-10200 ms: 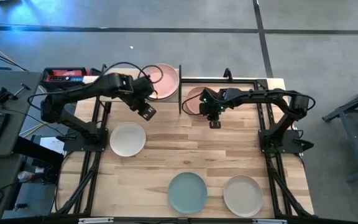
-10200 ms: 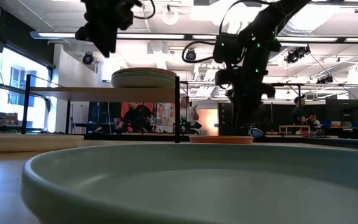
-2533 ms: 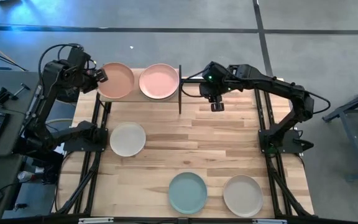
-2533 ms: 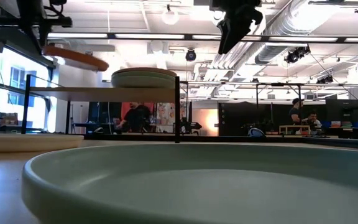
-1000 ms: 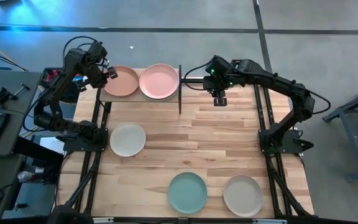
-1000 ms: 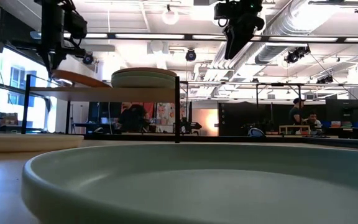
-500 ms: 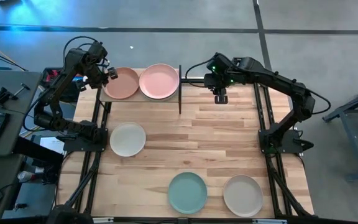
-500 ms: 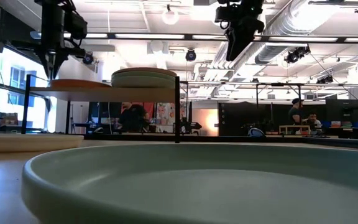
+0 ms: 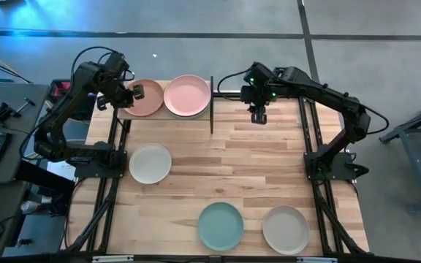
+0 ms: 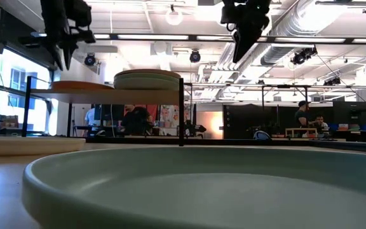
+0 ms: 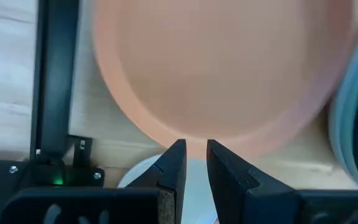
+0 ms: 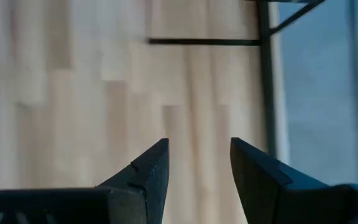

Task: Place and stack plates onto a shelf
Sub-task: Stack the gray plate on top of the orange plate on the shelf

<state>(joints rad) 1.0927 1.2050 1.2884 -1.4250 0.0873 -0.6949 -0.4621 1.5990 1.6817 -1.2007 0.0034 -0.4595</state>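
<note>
A salmon plate (image 9: 148, 98) lies flat on the left half of the small raised shelf (image 9: 168, 114). Beside it stands a stack of plates (image 9: 187, 95) topped by a pink one. My left gripper (image 9: 135, 93) hovers just above the salmon plate's left rim (image 11: 166, 134). It is open by a narrow gap and points down, with nothing between its fingers (image 11: 191, 158). My right gripper (image 9: 259, 117) hangs open and empty over the table's far right part. In the low view the salmon plate (image 10: 81, 84) rests on the shelf board (image 10: 107, 95) below my left gripper (image 10: 65, 60).
Three more plates lie on the table: white (image 9: 150, 163) at the left, teal (image 9: 221, 226) and beige (image 9: 286, 229) near the front edge. A black post (image 9: 211, 102) stands at the shelf's right end. Bare wood (image 9: 262, 161) lies between the arms. People stand in the room behind.
The salmon plate, held tilted over the shelf's left end a second ago, now lies flat on the shelf. My left gripper has let go of it, risen a little and shifted toward the table's right, over the plate's left rim.
</note>
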